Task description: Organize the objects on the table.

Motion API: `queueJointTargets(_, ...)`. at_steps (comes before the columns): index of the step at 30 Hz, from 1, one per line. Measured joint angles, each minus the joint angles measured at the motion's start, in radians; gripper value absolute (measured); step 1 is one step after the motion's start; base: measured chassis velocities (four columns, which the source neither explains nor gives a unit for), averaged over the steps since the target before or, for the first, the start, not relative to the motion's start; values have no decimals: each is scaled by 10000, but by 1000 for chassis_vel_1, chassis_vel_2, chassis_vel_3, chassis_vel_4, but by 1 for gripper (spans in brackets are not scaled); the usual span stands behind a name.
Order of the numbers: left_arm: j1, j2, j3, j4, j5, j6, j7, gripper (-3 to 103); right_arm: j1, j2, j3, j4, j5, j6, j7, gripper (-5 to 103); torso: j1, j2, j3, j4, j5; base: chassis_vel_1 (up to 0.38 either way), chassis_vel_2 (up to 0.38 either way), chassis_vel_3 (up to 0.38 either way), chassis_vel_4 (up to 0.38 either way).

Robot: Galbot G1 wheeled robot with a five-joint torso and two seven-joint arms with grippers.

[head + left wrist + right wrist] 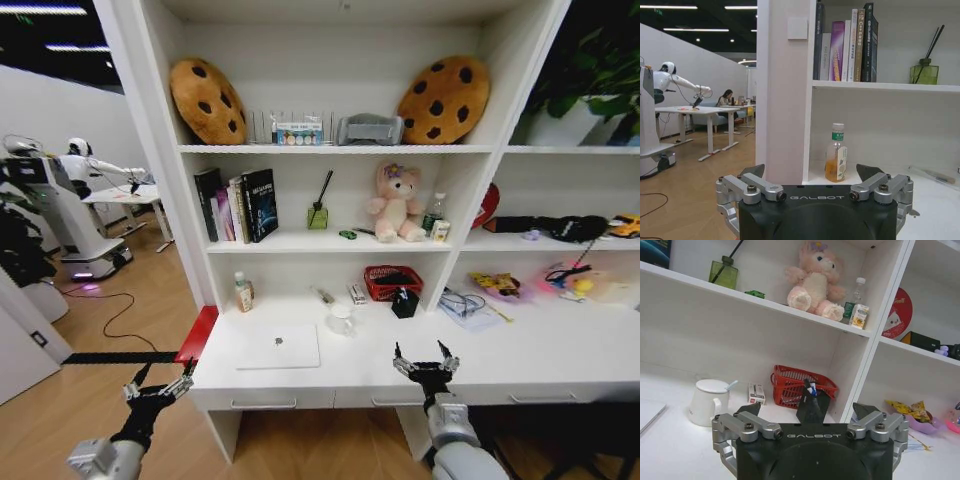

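A slim silver laptop point(278, 346) lies shut on the white table point(540, 350), its corner point(649, 412) showing in the right wrist view. A tiny green toy car point(347, 235) point(755, 294) sits on the shelf above, beside the pink bear. A slim pen-like item point(325, 296) point(935, 175) lies at the back of the table. A black holder point(405, 303) point(812, 402) has a blue-tipped pen in it. My right gripper point(426, 362) point(812, 410) is open at the table's front edge. My left gripper point(158, 385) point(812, 172) is open, low and left of the table, over the floor.
A white mug point(341, 320) point(710, 401), a small box point(756, 392) and a red basket point(392, 282) stand behind the laptop. A tea bottle point(243, 293) point(836, 153) stands by the shelving's left upright. Books point(240, 205) and a reed diffuser point(318, 215) fill the shelf. Clutter point(480, 300) lies on the right.
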Motion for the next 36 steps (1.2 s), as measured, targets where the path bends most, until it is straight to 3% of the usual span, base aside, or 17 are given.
queueJointTargets(2, 0, 0, -1, -2, 0, 0, 2, 100, -10, -17, 0, 0, 14, -16, -1, 100, 0, -1, 1, 0, 16, 401, -230, -421, 244)
queueJointTargets(5, 0, 0, 0, 0, 0, 0, 4, 100, -23, -30, -22, 2, 22, -53, -14, 100, -1, 1, 0, 0, -3, 465, -257, -448, 231)
queueJointTargets(8, 0, 0, 0, -1, 0, 0, 3, 100, -27, -19, -35, -8, 21, -72, -26, 100, -3, 1, -1, -1, 13, 515, -211, -518, 204)
queueJointTargets(11, 2, 0, 0, 0, 0, -1, 3, 100, -28, -16, -34, -16, 20, -86, -29, 100, -6, 2, -2, 2, -1, 533, -183, -563, 145)
queueJointTargets(18, 3, 1, -5, 1, 0, -1, -10, 100, -26, 18, -36, -115, 18, 136, -246, 100, -12, 6, -3, -1, -5, 399, 143, -436, -45)
queueJointTargets(21, 0, 1, -1, 0, 0, -1, -7, 100, -7, 6, -43, -190, 6, 522, -363, 100, 0, 1, 0, -4, 6, 95, 88, -89, -134)
queueJointTargets(36, 2, 0, 2, 0, 0, -1, -2, 100, -339, 197, -81, -34, -174, 627, -564, 100, -4, 2, -2, -1, 6, -37, 19, 55, -17)
